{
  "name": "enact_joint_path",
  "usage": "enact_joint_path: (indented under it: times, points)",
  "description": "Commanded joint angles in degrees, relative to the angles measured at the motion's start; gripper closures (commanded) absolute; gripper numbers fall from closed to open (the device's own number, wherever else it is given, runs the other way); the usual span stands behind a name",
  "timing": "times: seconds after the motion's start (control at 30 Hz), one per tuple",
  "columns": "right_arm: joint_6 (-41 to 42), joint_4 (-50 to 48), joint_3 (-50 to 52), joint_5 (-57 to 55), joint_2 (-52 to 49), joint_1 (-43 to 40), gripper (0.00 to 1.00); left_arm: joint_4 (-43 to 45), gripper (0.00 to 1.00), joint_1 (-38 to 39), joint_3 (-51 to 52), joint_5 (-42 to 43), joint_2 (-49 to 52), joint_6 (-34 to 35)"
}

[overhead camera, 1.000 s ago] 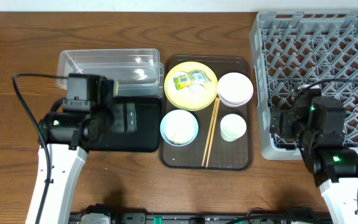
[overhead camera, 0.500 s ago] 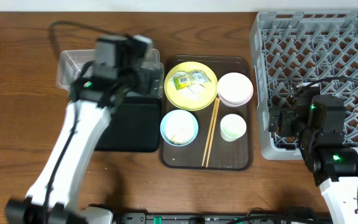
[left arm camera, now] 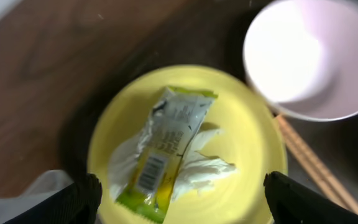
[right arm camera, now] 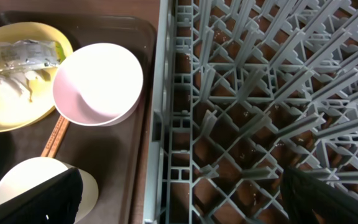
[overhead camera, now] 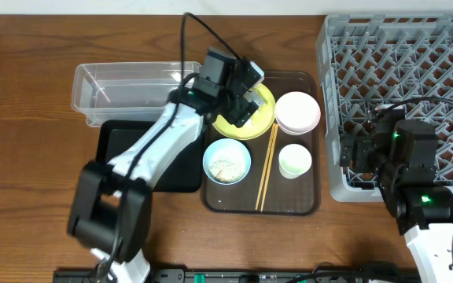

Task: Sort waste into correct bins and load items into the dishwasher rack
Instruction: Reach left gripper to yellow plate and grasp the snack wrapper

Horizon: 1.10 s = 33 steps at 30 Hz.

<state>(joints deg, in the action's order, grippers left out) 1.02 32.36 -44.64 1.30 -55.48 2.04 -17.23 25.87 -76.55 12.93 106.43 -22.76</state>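
Note:
The yellow-green wrapper (left arm camera: pixel 166 149) lies on crumpled white tissue (left arm camera: pixel 207 168) on the yellow plate (left arm camera: pixel 247 137). My left gripper (left arm camera: pixel 185 205) is open just above them, one finger at each side of the wrapper; overhead it (overhead camera: pixel 244 102) covers much of the plate (overhead camera: pixel 264 119). On the brown tray are the pink bowl (overhead camera: pixel 297 112), the light blue bowl (overhead camera: pixel 226 161) holding rice scraps, the cup (overhead camera: pixel 295 160) and the chopsticks (overhead camera: pixel 267 167). My right gripper (right arm camera: pixel 185 199) is open and empty over the left edge of the grey rack (right arm camera: pixel 260 93).
The clear tub (overhead camera: pixel 124 86) and the black tray (overhead camera: pixel 132 157) sit left of the brown serving tray (overhead camera: pixel 305 200). The rack (overhead camera: pixel 399 79) fills the right side. The left arm stretches diagonally across the black tray.
My left arm has swung right from above the black tray and tub to above the yellow plate. The right arm has not moved.

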Motion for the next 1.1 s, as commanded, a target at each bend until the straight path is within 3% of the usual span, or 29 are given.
enact_joint_path:
  times: [0.0, 0.23, 0.3, 0.37, 0.53, 0.6, 0.8, 1.07]
  points:
    - [0.63, 0.04, -1.38, 0.24, 0.07, -0.57, 0.01, 0.31, 0.14, -0.22, -1.14, -0.50, 3.67, -1.38]
    - [0.63, 0.26, -1.38, 0.26, 0.07, -0.57, 0.01, 0.39, 0.15, -0.17, -1.14, -0.48, 9.20, -1.36]
    - [0.63, 0.31, -1.38, 0.26, 0.09, -0.57, 0.01, 0.24, 0.20, -0.15, -1.11, -0.48, 9.86, -1.33]
    - [0.63, 0.31, -1.38, 0.26, 0.09, -0.57, 0.01, 0.20, 0.32, -0.11, -1.03, -0.48, 10.05, -1.33]
    - [0.63, 0.42, -1.38, 0.26, 0.09, -0.57, 0.01, -0.24, 0.75, -0.11, -1.03, -0.50, 10.03, 0.85]
    - [0.63, 0.42, -1.38, 0.26, 0.09, -0.57, 0.01, -0.70, 0.81, -0.11, -1.03, -0.50, 9.88, 1.01]
    - [0.63, 0.42, -1.38, 0.26, 0.09, -0.57, 0.01, -3.69, 0.94, -0.20, -1.05, -0.52, 6.27, 4.81]
    - [0.63, 0.44, -1.38, 0.26, 0.09, -0.57, 0.01, -5.53, 0.94, -2.14, -1.05, -0.57, -4.98, 11.91]
